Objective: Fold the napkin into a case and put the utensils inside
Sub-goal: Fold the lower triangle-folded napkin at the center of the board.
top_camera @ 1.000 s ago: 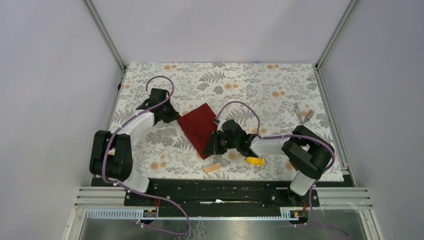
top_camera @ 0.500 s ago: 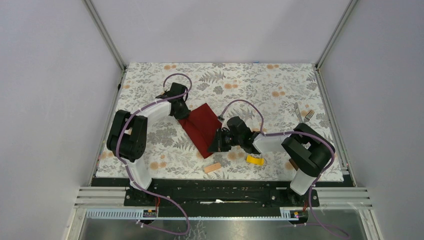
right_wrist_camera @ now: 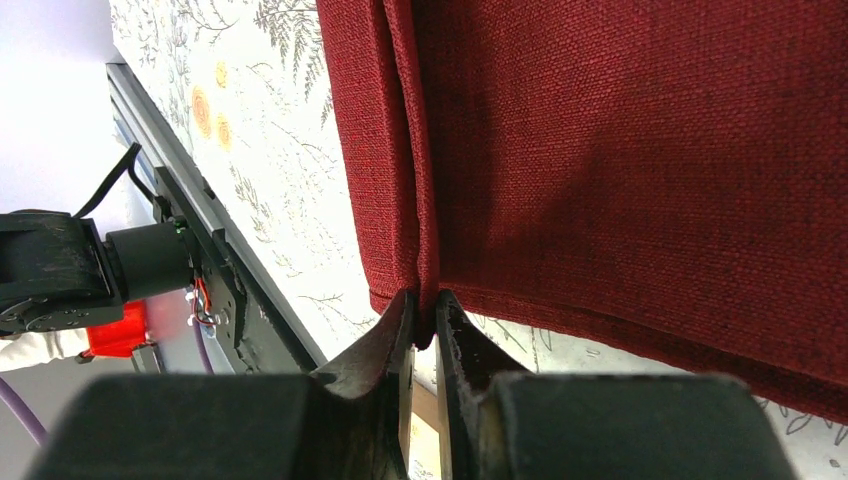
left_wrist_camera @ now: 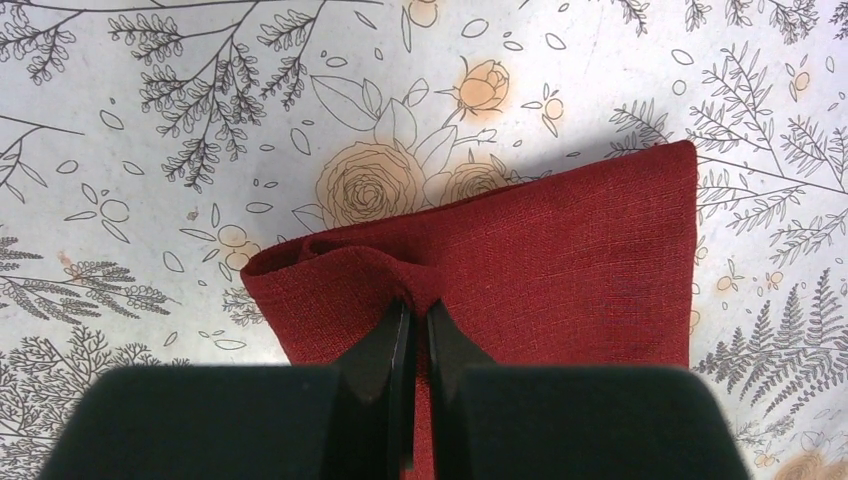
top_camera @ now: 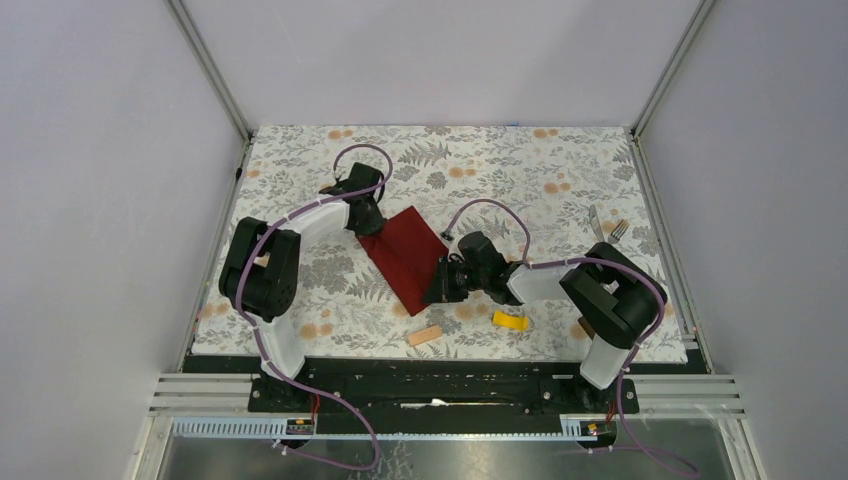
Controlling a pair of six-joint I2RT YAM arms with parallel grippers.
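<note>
top external: both arms bent inward to the napkin (top_camera: 408, 258). left gripper (left_wrist_camera: 412, 312) clamped its corner fold; right gripper (right_wrist_camera: 424, 315) clamped its edge.

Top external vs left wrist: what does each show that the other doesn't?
Only top external: the knife and fork at the far right, a yellow block, a tan block, and the right gripper at the napkin's near-right edge.
Only left wrist: the pinch itself, with the left gripper shut on a puckered napkin edge and folded layers showing at the corner.
Both: the dark red napkin lying on the floral tablecloth.
</note>
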